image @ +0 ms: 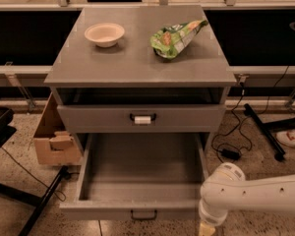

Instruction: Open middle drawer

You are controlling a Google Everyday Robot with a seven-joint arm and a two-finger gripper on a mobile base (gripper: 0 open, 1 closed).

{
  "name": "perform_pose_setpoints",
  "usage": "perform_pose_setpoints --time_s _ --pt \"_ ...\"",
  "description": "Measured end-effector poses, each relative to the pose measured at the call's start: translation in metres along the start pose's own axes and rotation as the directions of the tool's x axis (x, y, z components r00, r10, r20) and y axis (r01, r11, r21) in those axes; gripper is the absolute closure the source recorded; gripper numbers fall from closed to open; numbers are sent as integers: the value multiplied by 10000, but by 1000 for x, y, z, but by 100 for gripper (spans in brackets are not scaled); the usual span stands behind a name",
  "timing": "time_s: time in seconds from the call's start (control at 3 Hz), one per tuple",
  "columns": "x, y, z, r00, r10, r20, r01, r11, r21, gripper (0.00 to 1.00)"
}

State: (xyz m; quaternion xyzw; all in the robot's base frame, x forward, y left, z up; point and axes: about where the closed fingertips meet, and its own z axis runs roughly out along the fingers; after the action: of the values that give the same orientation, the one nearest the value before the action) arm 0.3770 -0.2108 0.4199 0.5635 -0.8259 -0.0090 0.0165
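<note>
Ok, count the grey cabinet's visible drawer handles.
2: white-tagged handle on the upper drawer; plain black bar on the open grey middle drawer. Another may hide below. Gripper: bottom right.

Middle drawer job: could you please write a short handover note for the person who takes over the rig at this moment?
Gripper: low at the bottom edge of the camera view, beside the right front corner of the middle drawer, off its handle.
Middle drawer: pulled far out of the cabinet, grey inside showing.
Done: the drawer looks open.
Left: probably pulling the drawer further out, then moving the arm clear.
</note>
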Motion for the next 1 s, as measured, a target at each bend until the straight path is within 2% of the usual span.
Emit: perform_pose_setpoints --time_s 0.33,0.67,1.0 --pt "6 14 -9 9989 478 -36 -479 9987 -175 72" --pt "6 14 -10 9989 478 -36 -479 9987 -175 95" --pt "14 27 -10 9983 557 -151 -561 9980 -274 100"
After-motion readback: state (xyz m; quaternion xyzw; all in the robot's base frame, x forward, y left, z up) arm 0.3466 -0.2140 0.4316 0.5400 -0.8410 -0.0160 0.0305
